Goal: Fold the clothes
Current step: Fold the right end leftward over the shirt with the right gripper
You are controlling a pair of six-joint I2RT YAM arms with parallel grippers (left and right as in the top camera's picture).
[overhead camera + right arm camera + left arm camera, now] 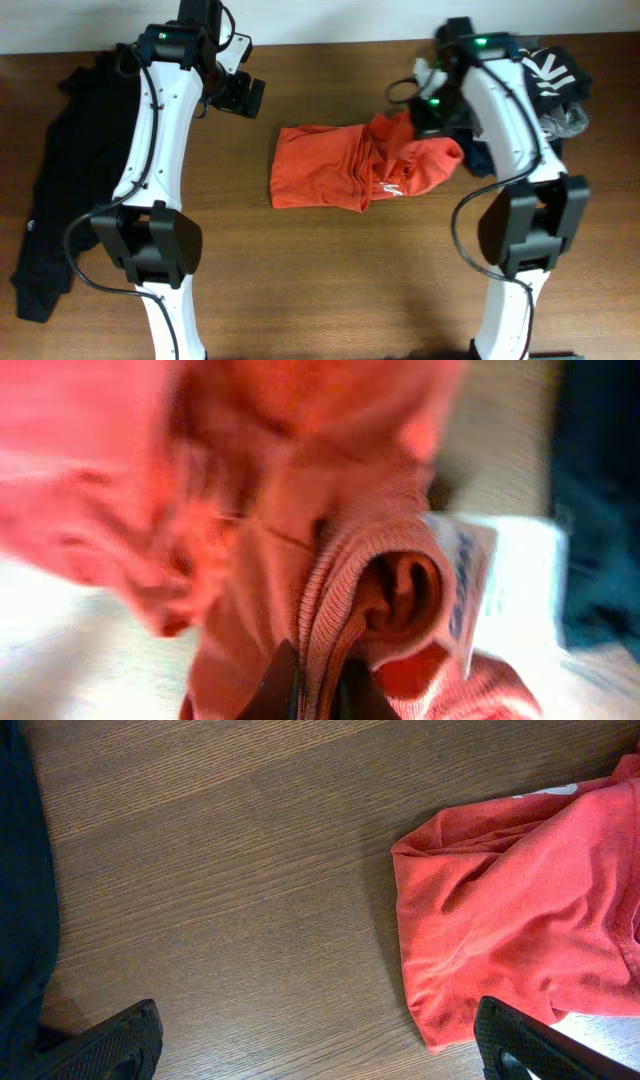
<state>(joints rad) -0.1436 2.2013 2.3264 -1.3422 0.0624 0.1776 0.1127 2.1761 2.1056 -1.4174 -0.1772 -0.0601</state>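
Note:
The orange-red T-shirt point(345, 165) lies bunched in the middle of the table, white lettering showing at its right fold. My right gripper point(428, 112) is shut on its ribbed neckband point(345, 630), next to the white neck label point(470, 595), and lifts that edge. My left gripper point(243, 95) is open and empty, above bare wood left of the shirt's edge point(500, 920). A plain black garment point(55, 190) lies along the table's left side; it also shows in the left wrist view point(20, 900).
A pile of dark and grey clothes point(550, 90) with white print lies at the back right, behind my right arm. Bare wooden table point(330, 270) fills the front between the two arm bases.

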